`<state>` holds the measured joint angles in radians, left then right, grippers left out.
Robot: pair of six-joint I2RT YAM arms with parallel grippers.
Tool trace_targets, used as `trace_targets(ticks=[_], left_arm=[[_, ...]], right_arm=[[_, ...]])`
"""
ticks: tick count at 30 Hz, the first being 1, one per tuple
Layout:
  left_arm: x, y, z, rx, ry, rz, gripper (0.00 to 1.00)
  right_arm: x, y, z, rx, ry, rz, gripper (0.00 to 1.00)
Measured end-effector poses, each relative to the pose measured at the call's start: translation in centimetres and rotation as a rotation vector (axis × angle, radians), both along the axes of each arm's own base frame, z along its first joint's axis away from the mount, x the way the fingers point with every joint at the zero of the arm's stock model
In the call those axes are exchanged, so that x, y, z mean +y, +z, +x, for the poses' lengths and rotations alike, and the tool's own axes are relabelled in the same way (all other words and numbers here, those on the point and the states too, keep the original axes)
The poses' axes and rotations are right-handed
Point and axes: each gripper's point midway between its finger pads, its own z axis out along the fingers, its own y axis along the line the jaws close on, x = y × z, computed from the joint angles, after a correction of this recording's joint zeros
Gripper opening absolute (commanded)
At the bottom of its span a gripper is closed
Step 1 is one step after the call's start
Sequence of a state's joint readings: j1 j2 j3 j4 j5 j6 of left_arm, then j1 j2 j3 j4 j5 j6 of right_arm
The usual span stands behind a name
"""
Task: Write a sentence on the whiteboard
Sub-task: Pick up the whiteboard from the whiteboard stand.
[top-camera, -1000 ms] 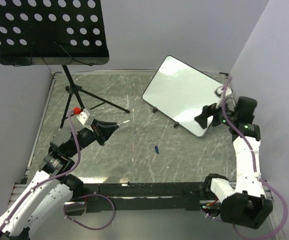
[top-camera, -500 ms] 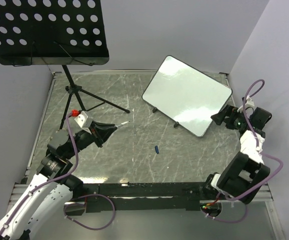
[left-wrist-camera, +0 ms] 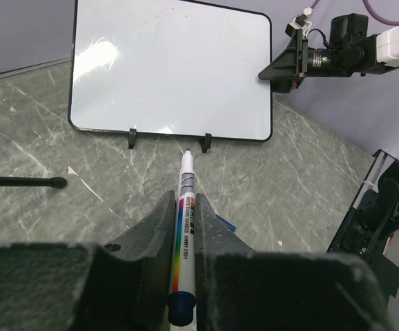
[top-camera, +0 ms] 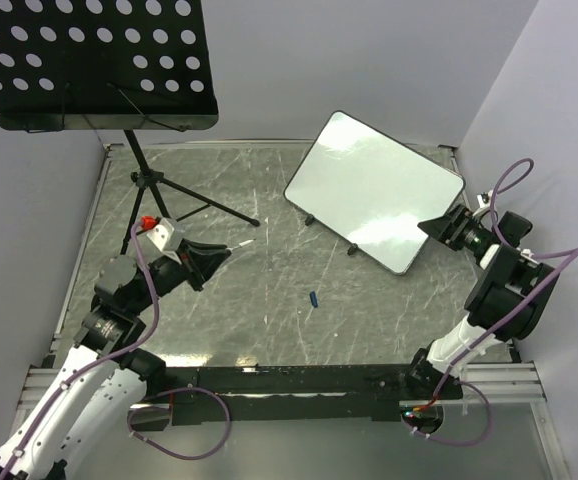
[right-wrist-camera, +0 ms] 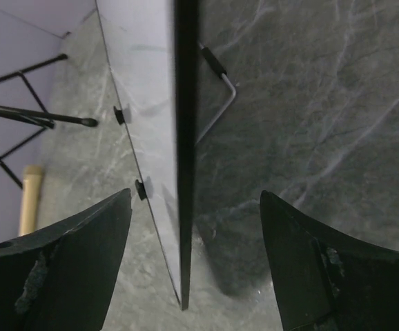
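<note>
Glossy white with a thin black frame and rounded corners, the whiteboard stands propped on the grey marbled tabletop. From overhead I see its face blank, with no sentence on it yet. My right gripper sits at the middle of the board's right edge. My left gripper is well off to the board's left, with a slim white marker pen poking out toward it. A small blue piece, likely the cap, lies between that gripper and the board. A black perforated music stand rises well left of the board.

Left wrist view now: the fingers are clenched on the marker, nib aimed at the board's little black feet. There's a rainbow stripe on the barrel and print that seems to read "WHITE BOARD MARKER", then a code I can't make out.

Right wrist view: the jaws are spread and the board's edge runs between them, touching neither of the fingers. A wire prop shows behind.

My worry is this: if one finger lands first as they close, the light board could skid or topple off its prop. Left unbraced, nib pressure could shove it back and spoil the strokes.
</note>
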<state>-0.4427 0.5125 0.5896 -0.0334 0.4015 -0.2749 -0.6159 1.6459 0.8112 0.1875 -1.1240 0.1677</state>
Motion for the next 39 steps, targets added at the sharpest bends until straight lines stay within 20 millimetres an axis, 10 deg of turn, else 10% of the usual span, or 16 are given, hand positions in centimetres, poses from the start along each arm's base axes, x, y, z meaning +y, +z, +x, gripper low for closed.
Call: trace_targets(ticks=[16, 28, 31, 39], left_arm=[[0.0, -0.3, 0.3, 0.011, -0.007, 0.006, 0.01], [-0.1, -0.3, 0.3, 0.011, -0.016, 0.003, 0.01], [-0.1, -0.2, 0.2, 0.010, -0.018, 0.003, 0.01], [-0.1, -0.2, 0.3, 0.009, -0.018, 0.002, 0.01]], right_arm=[[2.7, 1.2, 2.7, -0.075, 0.122, 0.132, 0.54], [3.2, 1.7, 3.2, -0.102, 0.154, 0.124, 0.21], [3.4, 1.7, 3.0, -0.085, 0.168, 0.149, 0.00], [3.9, 3.1, 2.7, -0.118, 0.220, 0.168, 0.00]])
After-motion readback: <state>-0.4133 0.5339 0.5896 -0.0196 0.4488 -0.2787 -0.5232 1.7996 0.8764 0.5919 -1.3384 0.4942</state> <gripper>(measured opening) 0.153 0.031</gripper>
